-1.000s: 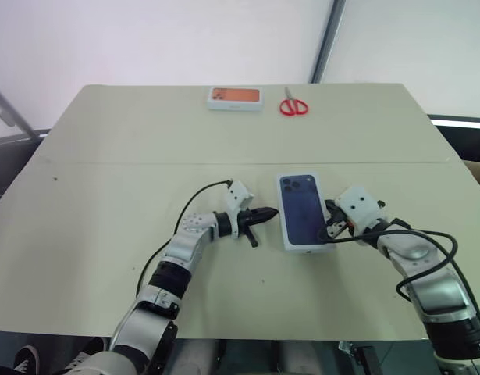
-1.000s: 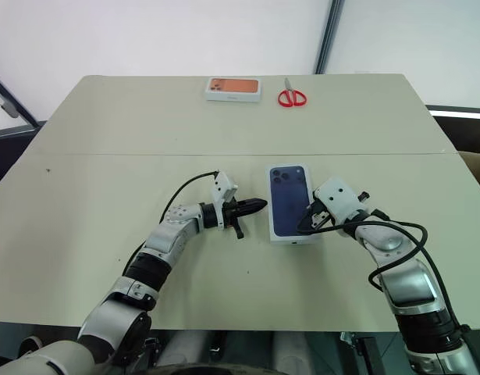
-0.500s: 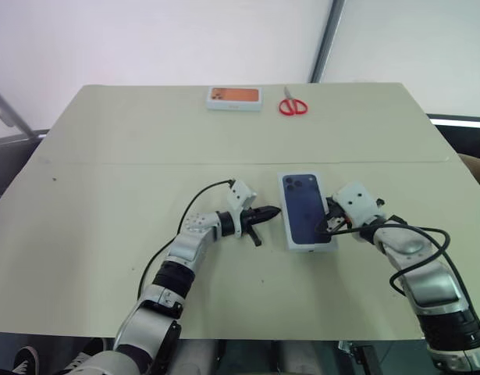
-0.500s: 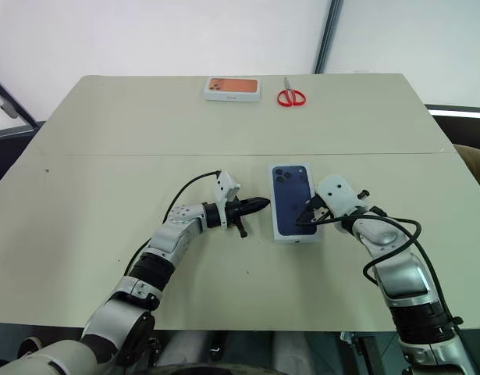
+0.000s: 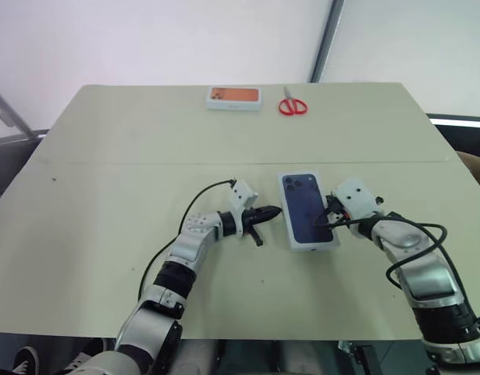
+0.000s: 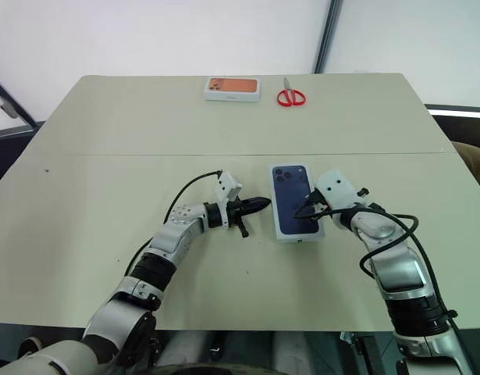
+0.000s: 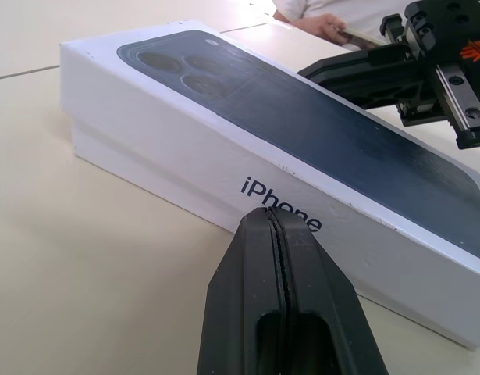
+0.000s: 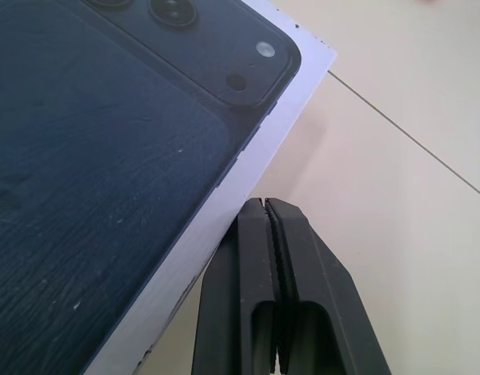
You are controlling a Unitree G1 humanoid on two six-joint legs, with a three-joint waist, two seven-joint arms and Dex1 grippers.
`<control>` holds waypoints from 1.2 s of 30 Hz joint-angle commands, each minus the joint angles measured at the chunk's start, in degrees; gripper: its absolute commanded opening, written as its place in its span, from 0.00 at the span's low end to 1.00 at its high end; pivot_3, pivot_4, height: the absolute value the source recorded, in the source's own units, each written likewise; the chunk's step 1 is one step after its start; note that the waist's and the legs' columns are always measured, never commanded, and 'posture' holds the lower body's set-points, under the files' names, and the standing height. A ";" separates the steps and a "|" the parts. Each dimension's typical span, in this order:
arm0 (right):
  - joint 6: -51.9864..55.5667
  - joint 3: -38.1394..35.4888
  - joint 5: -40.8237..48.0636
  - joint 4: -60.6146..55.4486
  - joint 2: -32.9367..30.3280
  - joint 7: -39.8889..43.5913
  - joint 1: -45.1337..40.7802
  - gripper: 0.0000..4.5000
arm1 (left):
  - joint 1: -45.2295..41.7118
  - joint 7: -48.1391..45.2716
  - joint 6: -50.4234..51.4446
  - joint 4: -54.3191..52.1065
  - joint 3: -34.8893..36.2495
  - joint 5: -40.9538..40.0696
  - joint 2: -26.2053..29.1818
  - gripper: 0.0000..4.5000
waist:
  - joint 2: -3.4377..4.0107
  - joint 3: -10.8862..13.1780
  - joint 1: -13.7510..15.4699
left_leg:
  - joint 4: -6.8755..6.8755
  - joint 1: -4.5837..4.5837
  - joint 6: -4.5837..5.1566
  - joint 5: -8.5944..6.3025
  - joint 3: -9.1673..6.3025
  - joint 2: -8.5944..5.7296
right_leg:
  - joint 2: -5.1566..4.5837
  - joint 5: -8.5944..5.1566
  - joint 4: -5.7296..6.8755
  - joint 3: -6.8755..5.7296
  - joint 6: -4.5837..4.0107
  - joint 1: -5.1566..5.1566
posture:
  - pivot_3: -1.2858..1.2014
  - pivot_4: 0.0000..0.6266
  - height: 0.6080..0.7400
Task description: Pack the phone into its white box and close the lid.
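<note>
Your closed white cardboard phone box [image 5: 308, 223], dark phone printed on its lid, lies on the beige table [image 5: 107, 156], long axis running away from you, between both clenched, empty tools: left tool [image 5: 269, 212] just beside, right tool [image 5: 328, 220] nearer, at its edge.

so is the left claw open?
No, the left claw has its two black fingers pressed together, tips at the side of the white box.

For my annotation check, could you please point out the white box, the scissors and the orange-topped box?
white box [image 5: 307, 212]: left eye view, dark printed top.
scissors [image 5: 293, 106]: left eye view, red handles.
orange-topped box [image 5: 234, 96]: left eye view, orange top.
</note>
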 commanded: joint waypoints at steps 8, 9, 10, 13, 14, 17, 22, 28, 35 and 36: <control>-0.68 4.02 -3.88 2.80 0.68 -0.62 -1.29 0.01 | -1.07 2.18 -0.27 0.73 -0.60 1.59 -0.20 0.00 | 0.01 -0.01 -0.09 | 0.00 0.00 -0.01 0.00 0.00 0.00 | 0.01 0.00 0.02 0.01 0.00 -0.01 | 0.52 0.24 1.00; -0.61 3.67 -3.99 2.55 0.24 -0.44 -1.04 0.01 | -0.66 2.12 -0.12 0.20 -0.32 1.27 0.08 0.00 | 0.01 -0.01 -0.10 | 0.01 0.01 -0.01 0.00 0.01 0.00 | 0.01 0.00 0.02 0.01 0.00 0.00 | 0.52 0.24 1.00; -0.71 3.38 -4.18 2.36 -0.30 -0.24 -0.82 0.01 | -0.30 2.07 -0.23 -0.32 -0.10 1.08 0.37 0.00 | 0.00 -0.01 -0.10 | 0.01 0.01 0.00 0.00 0.01 0.01 | 0.01 0.00 0.02 0.01 0.00 0.00 | 0.52 0.24 1.00; -1.52 1.32 -3.91 1.74 -1.54 -0.04 -0.90 0.01 | -0.23 1.95 -0.11 -1.12 1.02 0.52 1.75 0.00 | 0.01 -0.01 -0.13 | 0.00 0.01 -0.01 0.00 0.01 0.01 | 0.01 0.00 0.02 0.01 0.00 -0.01 | 0.52 0.24 1.00; -1.64 0.72 -3.70 1.58 -1.76 0.02 -1.05 0.01 | -0.45 2.04 0.04 -1.13 1.53 0.23 2.06 0.00 | 0.01 -0.01 -0.13 | 0.00 0.01 -0.01 0.00 0.01 0.02 | 0.02 0.00 0.02 0.01 0.00 -0.01 | 0.52 0.24 1.00; -2.87 -2.04 -2.51 1.27 -1.87 -0.30 -2.48 0.01 | -1.78 2.39 0.29 -0.82 2.99 -0.53 2.98 0.00 | 0.01 0.00 -0.16 | 0.00 0.01 -0.01 0.00 0.01 0.02 | 0.02 0.00 0.02 0.01 0.00 -0.03 | 0.52 0.24 1.00; -3.98 -4.74 0.85 0.95 0.01 -0.04 -7.12 0.01 | -5.62 2.71 2.82 -2.61 5.05 -3.45 1.29 0.00 | -0.01 0.01 -0.36 | -0.02 -0.03 -0.02 0.01 0.02 0.02 | 0.02 0.00 0.04 0.02 0.00 -0.09 | 0.52 0.24 1.00; -3.71 -1.12 2.34 0.12 2.85 1.61 -8.08 0.01 | -9.30 3.42 0.14 1.86 2.71 -0.81 -3.38 0.00 | -0.03 0.02 0.01 | 0.06 -0.04 -0.02 0.01 0.01 -0.01 | 0.00 0.00 0.01 0.00 0.01 -0.01 | 0.52 0.24 1.00; -0.14 7.75 -1.59 -3.01 0.46 4.53 -0.62 0.01 | -4.93 0.23 -5.13 7.20 -5.15 6.36 -1.26 0.00 | -0.05 -0.08 -0.39 | 0.00 0.00 -0.02 0.01 0.05 0.02 | 0.04 0.00 0.04 0.04 0.01 -0.05 | 0.52 0.24 1.00; 0.42 7.63 -1.18 -3.90 0.47 4.71 -0.03 0.01 | -4.17 -0.51 -5.20 6.86 -5.70 6.62 -0.66 0.00 | -0.06 -0.12 -0.38 | 0.01 0.05 -0.02 0.01 0.02 0.04 | 0.07 0.00 0.03 0.03 0.01 0.01 | 0.52 0.24 1.00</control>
